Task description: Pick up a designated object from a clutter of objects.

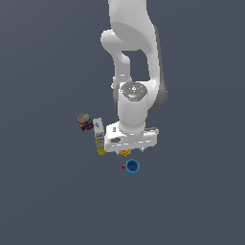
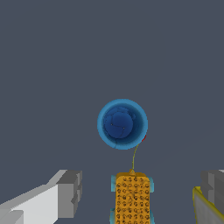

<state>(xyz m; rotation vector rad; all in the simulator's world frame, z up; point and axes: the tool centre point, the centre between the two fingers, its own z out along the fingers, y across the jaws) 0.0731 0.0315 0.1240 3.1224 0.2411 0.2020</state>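
The designated object, a small orange-and-yellow speckled lump [image 1: 125, 152], lies just under my hand; in the wrist view [image 2: 132, 199] it sits between my fingers. My gripper [image 1: 125, 149] is open, with one finger [image 2: 70, 192] on each side of the lump and a clear gap to both; it also shows in the wrist view [image 2: 140, 192]. The round blue cup [image 1: 132, 166] stands upright just beyond the lump [image 2: 122, 124]. A tiny red mark [image 1: 123, 167] lies beside the cup. The rest of the clutter is the long white-and-yellow box [image 1: 99, 136] and the dark red-banded can [image 1: 84, 122].
The box lies close to my hand on the exterior view's left, and its yellow edge [image 2: 203, 209] shows right by one finger in the wrist view. The can stands further to the exterior view's left. The floor [image 1: 191, 201] is plain dark grey.
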